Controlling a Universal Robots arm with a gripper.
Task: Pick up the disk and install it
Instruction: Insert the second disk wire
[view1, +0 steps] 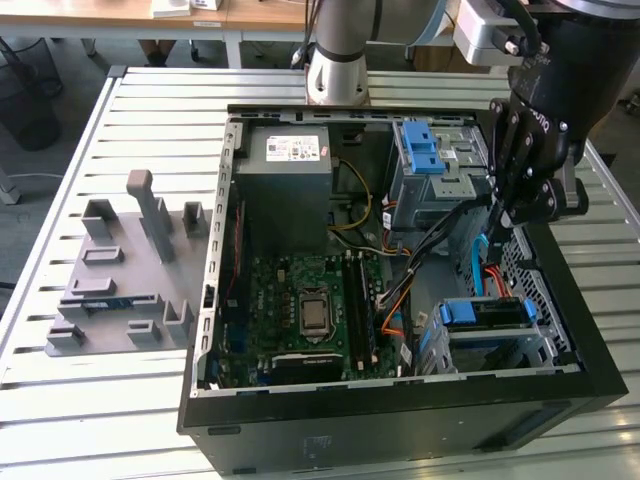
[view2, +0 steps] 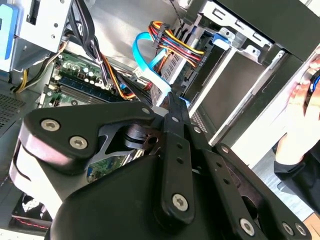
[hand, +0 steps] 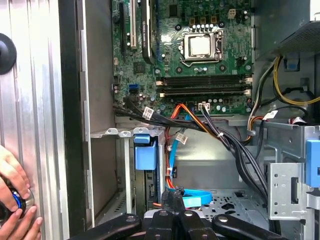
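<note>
Tool (view1: 507, 222) inside open computer case (view1: 300, 410), fingers pressed together; disk (view1: 485, 313) seated in bay; person's hand (hand: 15, 200) in first wrist view.

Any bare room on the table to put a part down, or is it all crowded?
Free: slatted table in front of the grey fixture plate. Crowded: inside the case, cables fill the gap between motherboard and drive cage, where the gripper sits.
</note>
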